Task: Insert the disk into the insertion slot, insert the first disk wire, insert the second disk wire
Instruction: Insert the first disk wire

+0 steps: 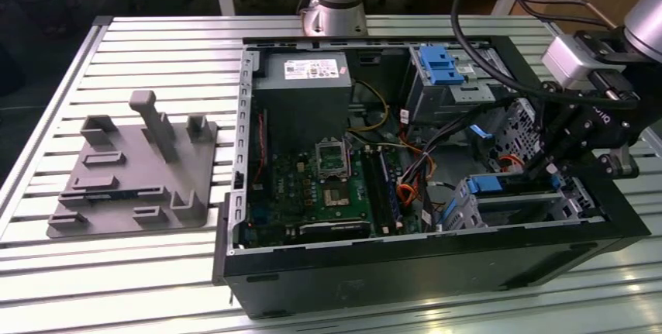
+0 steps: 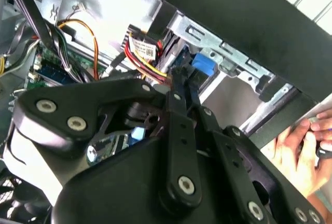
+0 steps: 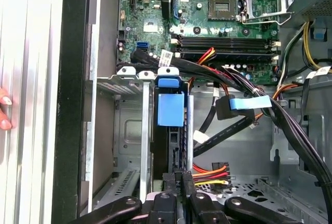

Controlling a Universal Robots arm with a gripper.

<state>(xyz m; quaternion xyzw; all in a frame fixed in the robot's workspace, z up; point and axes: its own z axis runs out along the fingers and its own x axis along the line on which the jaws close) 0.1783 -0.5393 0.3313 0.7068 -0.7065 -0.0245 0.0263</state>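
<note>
The disk (image 3: 170, 111), in its bright blue carrier, stands on edge inside the insertion slot (image 3: 127, 130), a silver cage in the case's near corner on the exterior view's right. My gripper (image 3: 178, 180) reaches down from above, its fingertips closed on a disk wire's plug at the disk's end. The exterior view shows the gripper (image 1: 538, 168) over the disk (image 1: 509, 188). A dark cable bundle with a blue strap hangs beside the cage. The red-orange first disk wire (image 3: 284, 85) curves among the black cables; its plug is hidden.
A person's hand (image 2: 301, 146) rests just outside the case wall, and its fingertips (image 3: 4, 112) also show in the first wrist view. A yellow-red-black wire bundle (image 3: 210, 175) lies beside the fingers. The power supply (image 1: 300, 70) and blue-latched bay (image 1: 439, 67) sit at the back. A grey fixture (image 1: 135, 171) lies on the exterior view's left.
</note>
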